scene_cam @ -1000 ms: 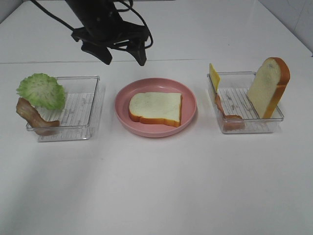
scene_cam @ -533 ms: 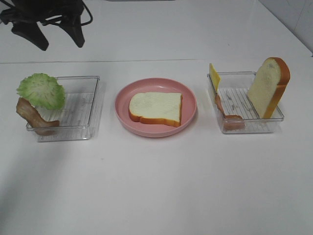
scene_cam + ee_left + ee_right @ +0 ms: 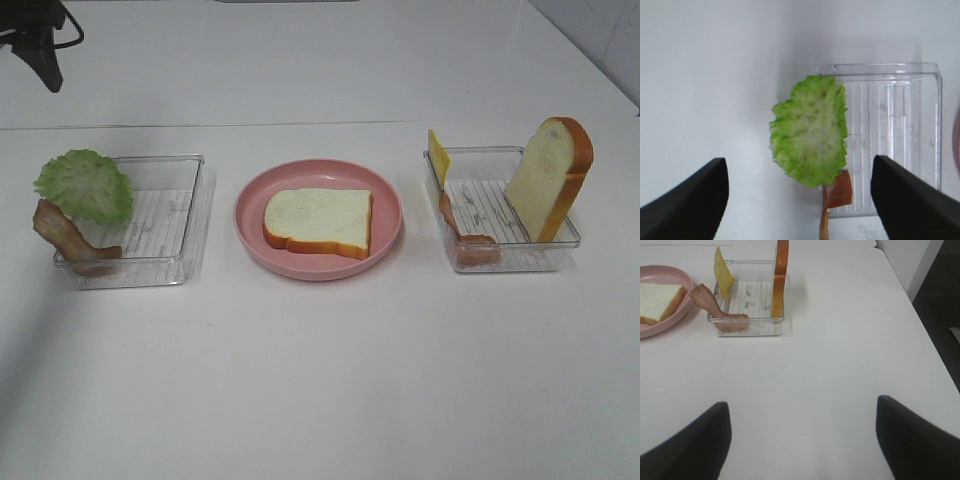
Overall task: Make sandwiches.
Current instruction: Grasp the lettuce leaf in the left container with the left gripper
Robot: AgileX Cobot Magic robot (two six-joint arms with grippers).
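A white toy bread slice (image 3: 318, 220) with orange-brown crust lies flat on the round pink plate (image 3: 250, 238). Ruffled green lettuce (image 3: 85, 185) overhangs a clear plastic tray (image 3: 196, 200) at its 9 o'clock. The left gripper (image 3: 799, 162) and right gripper (image 3: 801, 402) both show fingers spread, holding nothing.

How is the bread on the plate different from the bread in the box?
The plate bread lies flat; the box bread stands tilted. The plate bread is alone on its pink plate; the box bread shares its box with cheese and bacon. Both are white with orange-brown crust.
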